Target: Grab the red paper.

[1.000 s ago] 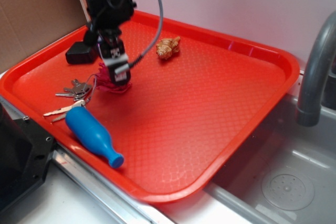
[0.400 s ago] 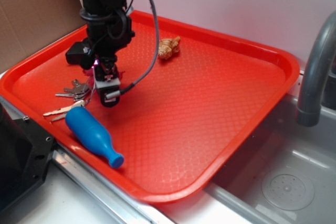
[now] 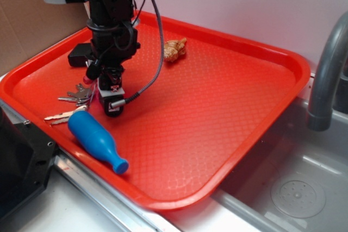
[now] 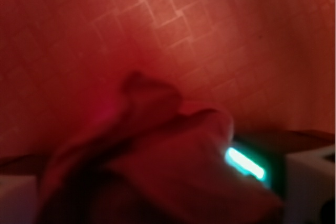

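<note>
Gripper [image 3: 110, 101] is down on the tray [image 3: 217, 101] beside the keys [image 3: 76, 95], closing on the red paper [image 4: 157, 171], which fills my wrist cam, blurry, between the fingers.

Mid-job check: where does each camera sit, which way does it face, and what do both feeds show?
Exterior: off the tray's front corner, raised, looking down across it; shows the arm and tool.
Wrist: on the arm beside the tool, facing down, very close and blurred; pale corners at the bottom may be the fingers.
Shared: the tray's waffle surface and the red paper.
</note>
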You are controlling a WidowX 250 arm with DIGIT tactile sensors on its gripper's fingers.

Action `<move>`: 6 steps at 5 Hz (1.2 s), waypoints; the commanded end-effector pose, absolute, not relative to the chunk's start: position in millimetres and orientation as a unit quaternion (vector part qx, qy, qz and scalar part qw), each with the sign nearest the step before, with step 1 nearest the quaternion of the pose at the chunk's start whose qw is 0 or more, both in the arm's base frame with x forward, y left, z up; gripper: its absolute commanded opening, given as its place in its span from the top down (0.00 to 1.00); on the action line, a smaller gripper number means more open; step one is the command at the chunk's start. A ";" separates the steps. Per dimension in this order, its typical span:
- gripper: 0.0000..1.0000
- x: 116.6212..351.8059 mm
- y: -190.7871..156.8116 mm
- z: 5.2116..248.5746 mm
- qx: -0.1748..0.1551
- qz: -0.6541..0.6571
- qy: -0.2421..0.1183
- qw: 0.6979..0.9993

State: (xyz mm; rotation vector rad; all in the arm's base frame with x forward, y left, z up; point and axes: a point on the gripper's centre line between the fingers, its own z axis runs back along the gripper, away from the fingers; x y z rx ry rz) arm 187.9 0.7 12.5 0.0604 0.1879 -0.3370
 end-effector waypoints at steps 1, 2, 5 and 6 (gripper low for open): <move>1.00 205.9 -8.1 37.3 0.030 -0.142 0.062 0.988; 1.00 226.8 -16.3 89.4 0.011 -0.122 0.003 0.993; 1.00 245.0 -65.9 192.4 0.006 -0.091 -0.033 0.995; 1.00 236.6 -64.2 191.9 -0.002 -0.073 -0.015 0.997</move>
